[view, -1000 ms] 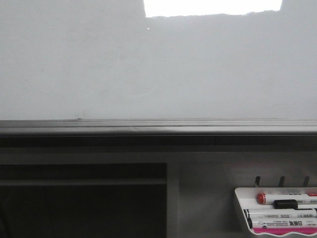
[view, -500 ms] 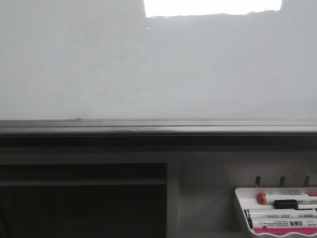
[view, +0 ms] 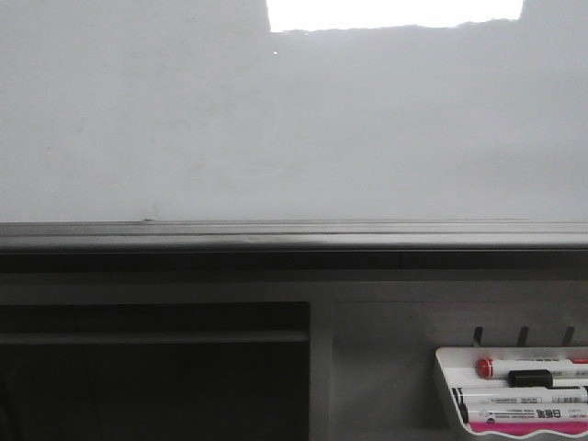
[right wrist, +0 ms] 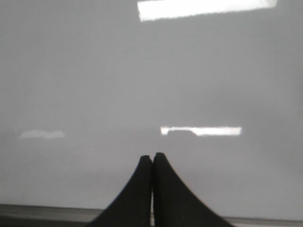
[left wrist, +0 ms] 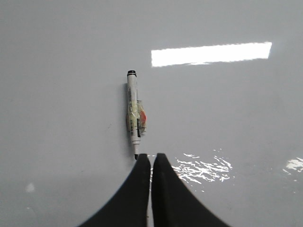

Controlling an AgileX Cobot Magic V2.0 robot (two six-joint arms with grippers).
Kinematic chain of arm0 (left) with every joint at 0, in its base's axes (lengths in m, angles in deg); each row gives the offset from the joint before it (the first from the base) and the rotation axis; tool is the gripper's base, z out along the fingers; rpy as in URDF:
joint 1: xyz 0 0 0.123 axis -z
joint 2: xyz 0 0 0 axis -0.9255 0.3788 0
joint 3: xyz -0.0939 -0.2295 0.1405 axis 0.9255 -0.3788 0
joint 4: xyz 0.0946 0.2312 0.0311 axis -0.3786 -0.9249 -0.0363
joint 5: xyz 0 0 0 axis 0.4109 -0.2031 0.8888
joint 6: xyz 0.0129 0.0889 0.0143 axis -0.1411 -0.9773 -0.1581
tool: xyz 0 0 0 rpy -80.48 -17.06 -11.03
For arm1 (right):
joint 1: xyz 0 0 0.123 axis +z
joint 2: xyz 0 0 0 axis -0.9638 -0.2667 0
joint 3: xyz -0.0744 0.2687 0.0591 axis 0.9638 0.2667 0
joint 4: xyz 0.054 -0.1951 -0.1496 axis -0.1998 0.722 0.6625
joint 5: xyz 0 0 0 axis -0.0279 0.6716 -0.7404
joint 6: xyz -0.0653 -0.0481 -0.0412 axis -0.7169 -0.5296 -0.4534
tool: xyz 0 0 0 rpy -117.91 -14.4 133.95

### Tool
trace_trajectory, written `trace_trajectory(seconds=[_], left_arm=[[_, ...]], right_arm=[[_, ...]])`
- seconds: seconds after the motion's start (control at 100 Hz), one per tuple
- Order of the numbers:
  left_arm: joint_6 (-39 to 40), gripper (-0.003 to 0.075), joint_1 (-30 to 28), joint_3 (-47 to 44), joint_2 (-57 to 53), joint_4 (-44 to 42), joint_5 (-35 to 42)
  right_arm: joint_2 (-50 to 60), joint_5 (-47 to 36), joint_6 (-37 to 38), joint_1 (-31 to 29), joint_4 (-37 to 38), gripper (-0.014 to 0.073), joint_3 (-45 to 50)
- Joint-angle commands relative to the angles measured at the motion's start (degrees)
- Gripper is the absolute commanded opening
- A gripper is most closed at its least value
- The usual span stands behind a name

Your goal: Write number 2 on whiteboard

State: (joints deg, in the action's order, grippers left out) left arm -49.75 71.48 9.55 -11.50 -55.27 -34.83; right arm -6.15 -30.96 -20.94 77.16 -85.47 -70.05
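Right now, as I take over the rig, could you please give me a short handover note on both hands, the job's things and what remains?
Left hand: shut, empty, fingertips just beside the tip of a black marker that lies on a glossy pale surface; marker not gripped.
Right hand: shut, empty, facing the whiteboard above its lower rail.
Whiteboard: blank in the front view, no stroke drawn.
Marker tray at lower right holds spare markers, one with a red cap.
Done: nothing written.
Left: open a hand, pick up a marker, write the 2.
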Motion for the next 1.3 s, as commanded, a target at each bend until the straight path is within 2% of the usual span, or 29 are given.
trace_trajectory(seconds=[0.0, 0.15, 0.64, 0.69, 0.76, 0.88, 0.95, 1.0, 1.29], left_arm=[[0.22, -0.0020, -0.05, 5.86, 5.21, 0.08, -1.60], [0.22, -0.0020, -0.05, 8.89, 10.50, 0.08, -8.12], [0.22, -0.0016, -0.05, 8.78, 14.47, 0.34, -6.40], [0.22, 0.0012, -0.05, 8.78, 15.07, -0.06, -6.18], [0.22, 0.0107, -0.05, 8.78, 16.42, -0.09, -5.46], [0.22, 0.0377, -0.05, 8.78, 19.21, -0.09, -1.90], [0.63, 0.0481, -0.05, 8.78, 20.93, -0.09, 1.30], [0.63, 0.0507, -0.05, 8.78, 22.65, -0.09, 3.60], [0.63, 0.0497, -0.05, 14.25, 37.49, -0.37, 6.18]], right_arm=[[-5.33, 2.07, -0.52, -0.24, 2.20, -0.0071, -5.55], [-11.51, 5.67, -0.52, -0.24, 2.32, -0.0071, -9.32], [-17.64, 5.75, -0.52, -0.24, 2.21, -0.0063, -9.32], [-18.39, 5.75, -0.52, -0.24, 2.21, -0.0053, -9.32], [-19.49, 5.75, -0.52, -0.24, 2.21, 0.0007, -9.32], [-21.04, 5.75, -0.52, -0.24, 2.21, 0.0184, -9.32], [-21.60, 5.47, -0.52, -0.24, 2.21, 0.0269, -9.32], [-21.75, 5.02, -0.52, -0.24, 2.21, 0.0298, -9.32], [-21.75, 3.99, -0.52, -0.24, 2.21, 0.0297, -9.32]])
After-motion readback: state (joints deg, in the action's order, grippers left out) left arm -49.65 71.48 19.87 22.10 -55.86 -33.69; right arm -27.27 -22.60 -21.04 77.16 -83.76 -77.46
